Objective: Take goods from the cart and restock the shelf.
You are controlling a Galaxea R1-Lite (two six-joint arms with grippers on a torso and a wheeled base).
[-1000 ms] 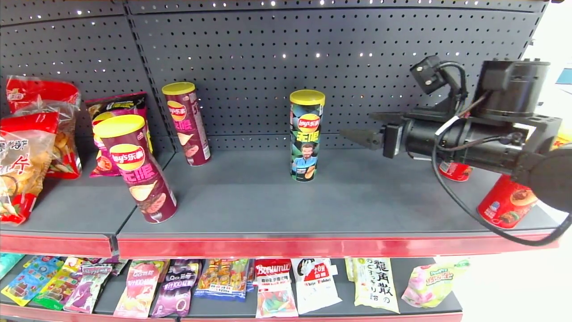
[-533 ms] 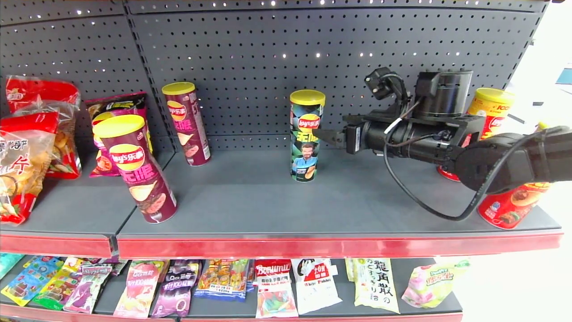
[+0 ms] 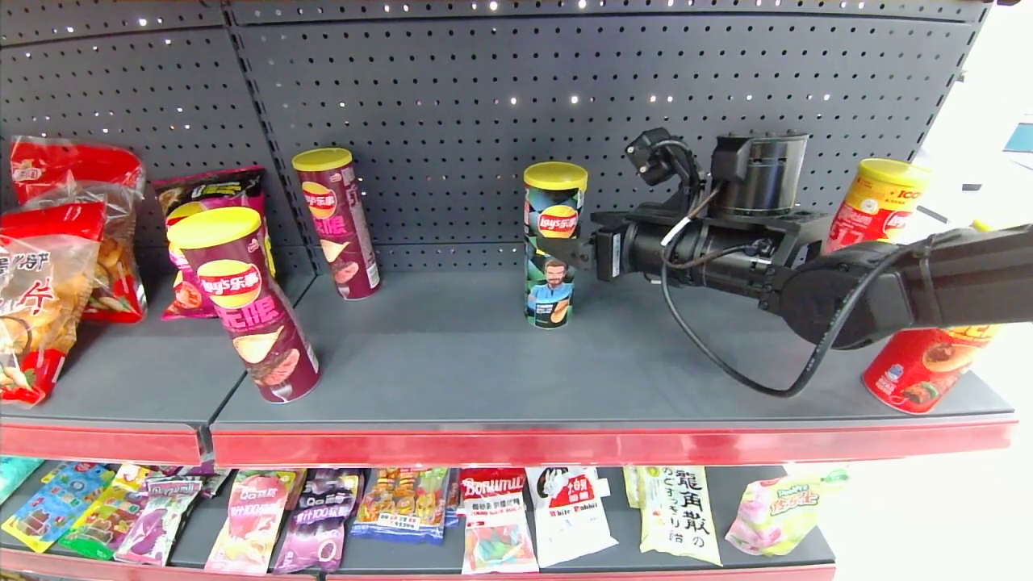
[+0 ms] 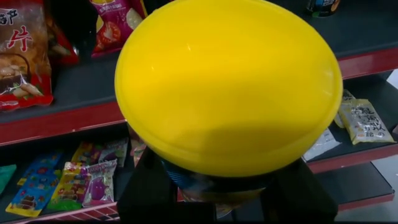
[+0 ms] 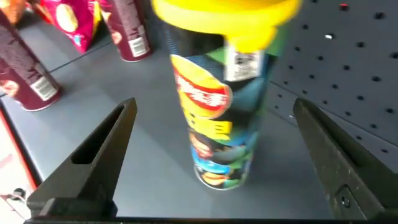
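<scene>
Shelf (image 3: 452,355) holds chip cans (image 3: 339,222) and snack bags (image 3: 48,266).

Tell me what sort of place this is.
Probably a shop aisle, or a mock-up of one: a pegboard-backed shelf with a red edge, chip cans on it, and snack packets laid out lower down.

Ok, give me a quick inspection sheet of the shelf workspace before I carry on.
Surface: grey shelf deck, red front edge.
Job's things: multicoloured can upright mid-shelf; yellow-lidded can in the left gripper.
Clutter: maroon cans left, red cans right, snack bags far left, packets on the lower shelf.
Grippers: right gripper open, fingers either side of the multicoloured can; left gripper shut on its can.
Cables: black cable loops under the right arm, above the deck.
Surroundings: pegboard back panel.
</scene>
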